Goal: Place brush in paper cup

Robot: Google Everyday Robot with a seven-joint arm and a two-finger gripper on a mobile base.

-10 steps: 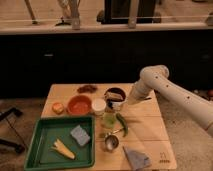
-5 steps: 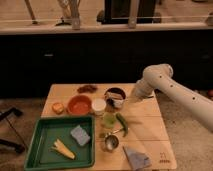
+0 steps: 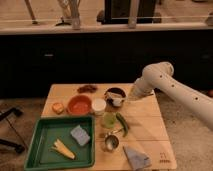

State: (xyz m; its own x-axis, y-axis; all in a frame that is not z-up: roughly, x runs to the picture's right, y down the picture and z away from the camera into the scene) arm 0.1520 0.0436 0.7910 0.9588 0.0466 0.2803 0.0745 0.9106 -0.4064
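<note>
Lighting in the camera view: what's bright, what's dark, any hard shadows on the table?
Camera view: warm light on the pale wooden table and white robot arm; the cabinet front behind is almost black. The hand hangs at the rim of the dark round bowl and stands out against it. The short white paper cup reads bright; shadows are soft.

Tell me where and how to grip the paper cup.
Probably the rim, from above-right: the paper cup stands upright, orange bowl crowding its left, yellow-green cup its front. The tool is at the dark bowl.
</note>
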